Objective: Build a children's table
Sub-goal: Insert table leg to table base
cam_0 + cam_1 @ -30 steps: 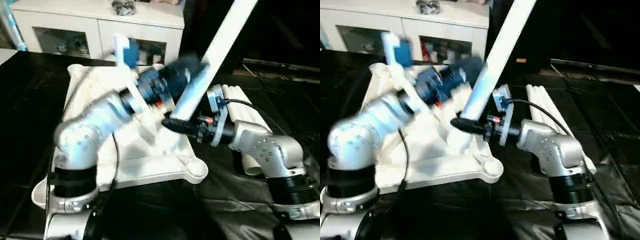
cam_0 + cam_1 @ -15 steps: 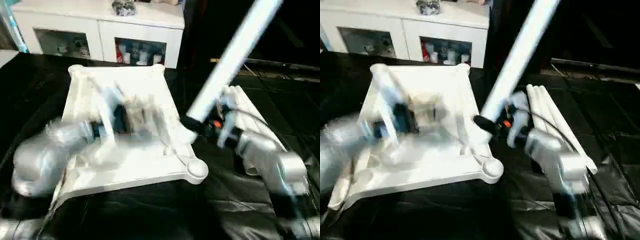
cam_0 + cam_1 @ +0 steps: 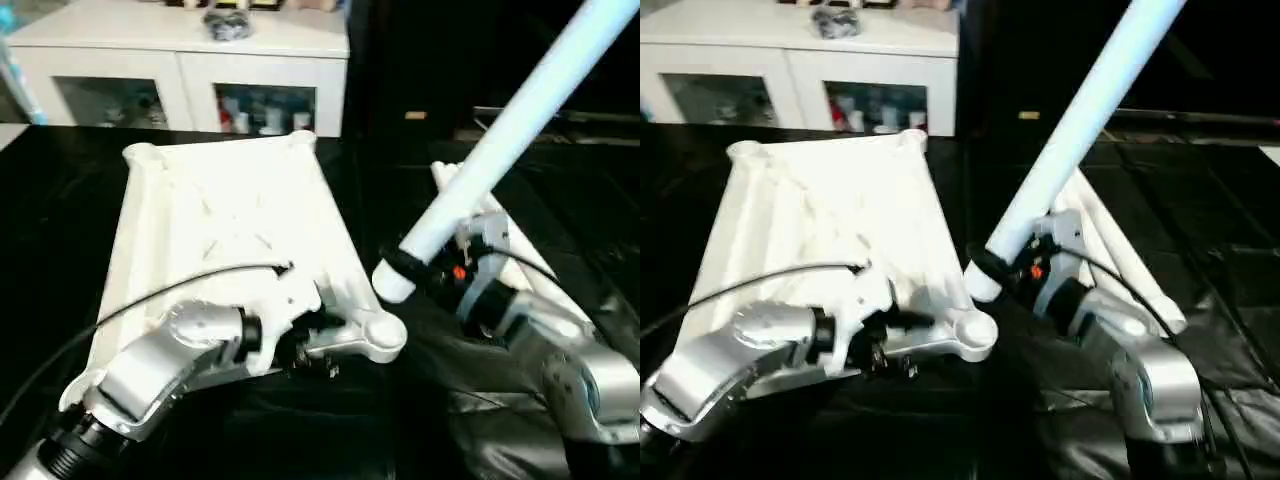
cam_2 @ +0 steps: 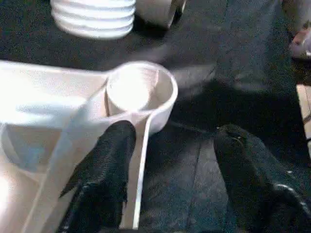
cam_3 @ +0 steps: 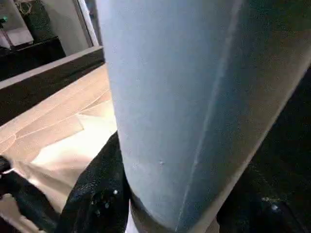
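The right tool (image 3: pixel 400 272) pinched a tilted table leg (image 3: pixel 500 135) just beside the upturned tabletop's (image 3: pixel 230 220) corner socket (image 3: pixel 378 337); the left tool (image 4: pixel 170 174), spread, straddled the rim. A misaligned push could jam it.

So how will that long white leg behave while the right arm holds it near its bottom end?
The leg looks stiff. Held low by the right gripper, its long free end may lever and swing. The smooth tube could slip or twist.
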